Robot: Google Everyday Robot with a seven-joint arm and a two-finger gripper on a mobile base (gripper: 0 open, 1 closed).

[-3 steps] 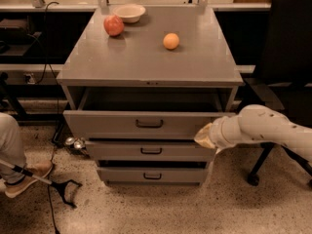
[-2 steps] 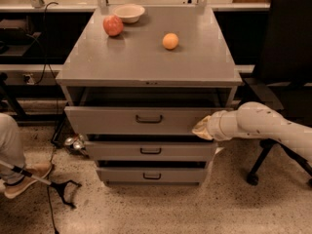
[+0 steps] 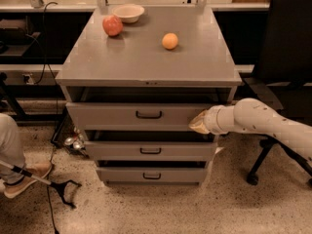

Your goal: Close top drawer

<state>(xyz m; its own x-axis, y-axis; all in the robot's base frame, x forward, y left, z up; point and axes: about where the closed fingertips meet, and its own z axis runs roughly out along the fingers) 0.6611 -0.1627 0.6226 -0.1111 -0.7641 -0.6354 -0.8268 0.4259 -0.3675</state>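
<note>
The top drawer [image 3: 112,115] of the gray metal cabinet stands partly open, its flat front with a small dark bar handle [image 3: 148,115] jutting a little past the cabinet top. My gripper [image 3: 199,123] reaches in from the right on a white arm and rests against the right end of the drawer front. The two lower drawers [image 3: 151,151] also stand slightly out.
On the cabinet top [image 3: 146,57] lie a red apple [image 3: 112,26], an orange [image 3: 170,41] and a white bowl [image 3: 128,12]. A black office chair [image 3: 287,57] stands at the right. A person's leg and shoe [image 3: 19,172] and a cable are at the lower left.
The top drawer has slid inward and shows less of its interior. My gripper has moved left and forward with the drawer front.
</note>
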